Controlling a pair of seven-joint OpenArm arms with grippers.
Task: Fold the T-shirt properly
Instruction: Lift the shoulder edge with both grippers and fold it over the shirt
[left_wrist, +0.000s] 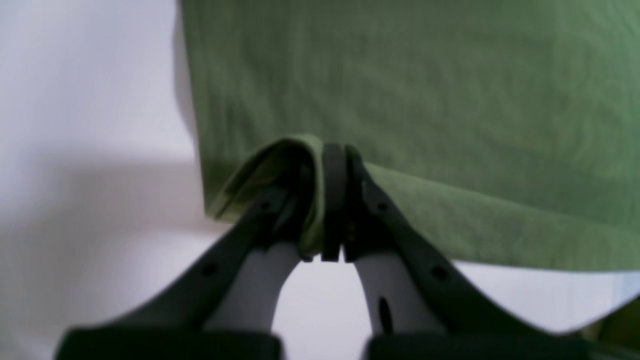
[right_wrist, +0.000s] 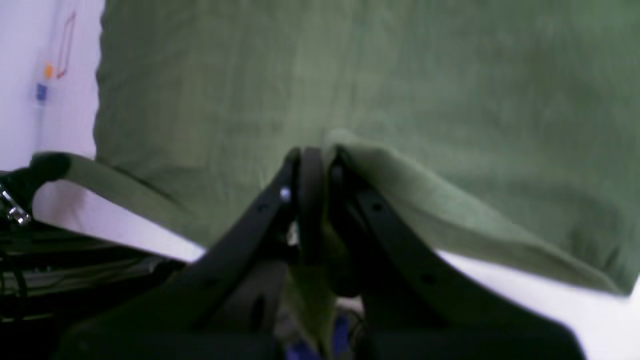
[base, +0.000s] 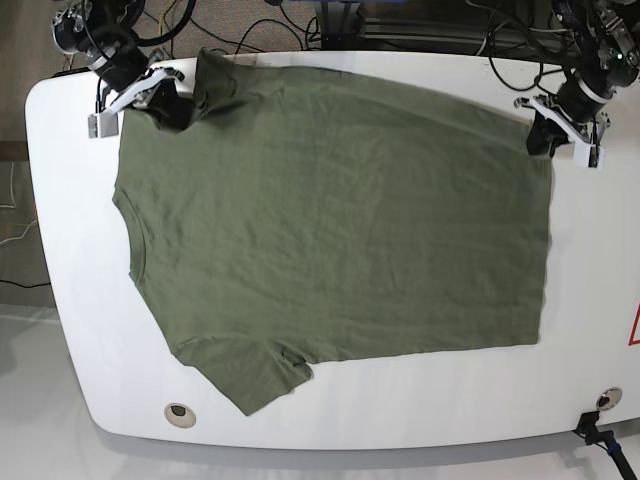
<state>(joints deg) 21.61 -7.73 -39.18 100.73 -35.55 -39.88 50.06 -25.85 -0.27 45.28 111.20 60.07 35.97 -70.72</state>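
So the white table (base: 70, 330) holds only the near part of the green T-shirt (base: 330, 220) across its middle with no fold made yet, while the left gripper (left_wrist: 332, 200) and the right gripper (right_wrist: 315, 200) each hold up a far-edge corner.

Both wrist views blurred and soft; base view sharp, evenly lit.

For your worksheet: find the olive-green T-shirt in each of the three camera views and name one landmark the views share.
Left wrist: the T-shirt fills the upper right, its edge pinched by the left gripper.
Right wrist: it covers most of the frame, gripped by the right gripper.
Base: near part on the white table, far edge held up by both grippers.
Shared landmark: the white table.
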